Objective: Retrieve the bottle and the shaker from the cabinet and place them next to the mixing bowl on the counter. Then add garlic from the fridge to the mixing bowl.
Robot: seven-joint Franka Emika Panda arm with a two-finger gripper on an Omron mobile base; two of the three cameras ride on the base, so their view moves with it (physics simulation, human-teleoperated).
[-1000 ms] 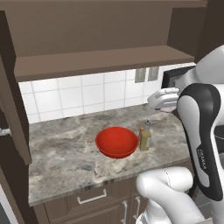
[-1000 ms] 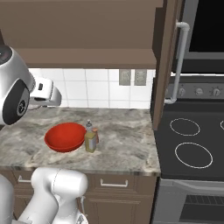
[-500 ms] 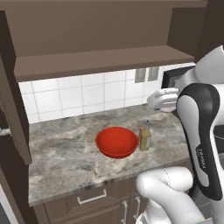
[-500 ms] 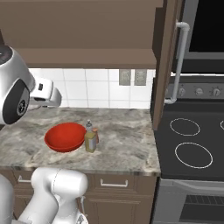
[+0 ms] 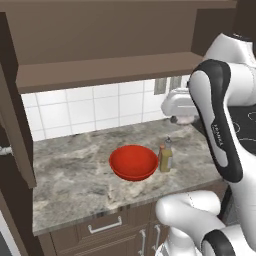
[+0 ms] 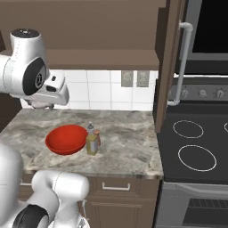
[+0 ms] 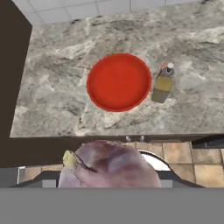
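One red mixing bowl (image 7: 118, 82) sits at the centre of the hand view on a marbled counter (image 7: 57, 92), with a yellow bottle (image 7: 162, 85) upright just to its right. At the bottom centre, the gripper (image 7: 109, 168) clasps a purplish garlic bulb (image 7: 109, 164).

The mixing bowl (image 5: 133, 162) is red, round and shallow, sitting upright and empty on the grey marbled tabletop (image 5: 75, 175), roughly midway between the tiled wall and the front edge. The bottle (image 5: 165, 156) stands upright just beside the bowl, on its side toward the stove; it is yellowish with a pale cap. A small reddish shaker (image 6: 97, 137) stands right against the bottle, partly hidden by it. In the hand view, the garlic (image 7: 107, 165) is a pale purplish bulb with a yellowish tip, filling the lower centre, above floor level and off the tabletop's front edge.
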